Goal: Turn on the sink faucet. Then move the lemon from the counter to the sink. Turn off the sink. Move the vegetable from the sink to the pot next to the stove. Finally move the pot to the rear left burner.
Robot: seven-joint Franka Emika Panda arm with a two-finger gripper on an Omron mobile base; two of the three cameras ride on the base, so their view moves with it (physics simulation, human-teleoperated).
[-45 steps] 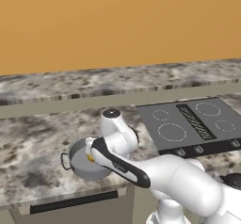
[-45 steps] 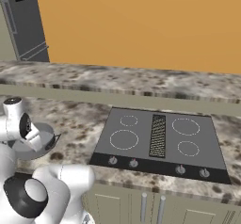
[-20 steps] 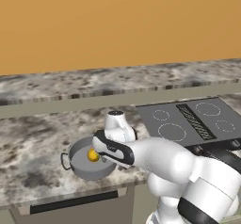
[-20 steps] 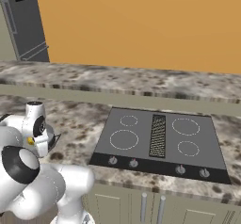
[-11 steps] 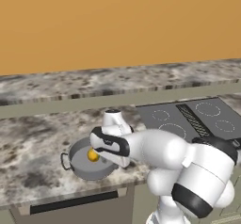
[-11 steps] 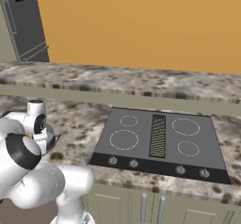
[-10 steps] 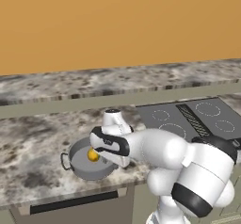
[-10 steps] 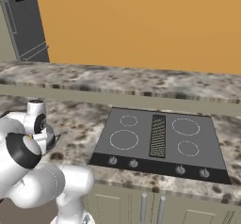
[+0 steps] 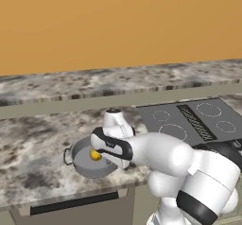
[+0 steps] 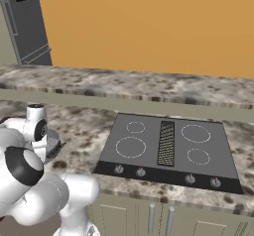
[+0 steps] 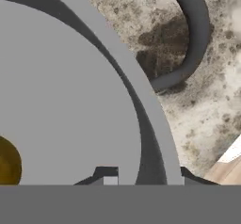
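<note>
We see the jaws (image 11: 143,176) straddling the rim of the pot (image 9: 80,165), one dark tip inside the wall and one outside it in the hand view. They look closed on the rim, though we cannot say for sure that they press it, since only the very tips show. In the left base view the hand sits over the near right edge of the pot, with the white arm reaching across from the lower right.

The lemon (image 9: 95,156) lies on the pot's floor, inside the wall, just beside the jaws; in the hand view it shows as a dark yellow patch (image 11: 8,164) at the left edge, on the inner side of the rim from the jaws.

A curved dark handle (image 11: 190,39) stands off the pot's outer wall, beyond the jaws in the hand view, over the speckled surface (image 9: 33,139) that carries the pot.

The stove (image 10: 168,143) lies well apart from the jaws, off to the arm's right in both base views, on the same surface.

In the right base view the pot (image 10: 53,143) shows partly behind the arm.
</note>
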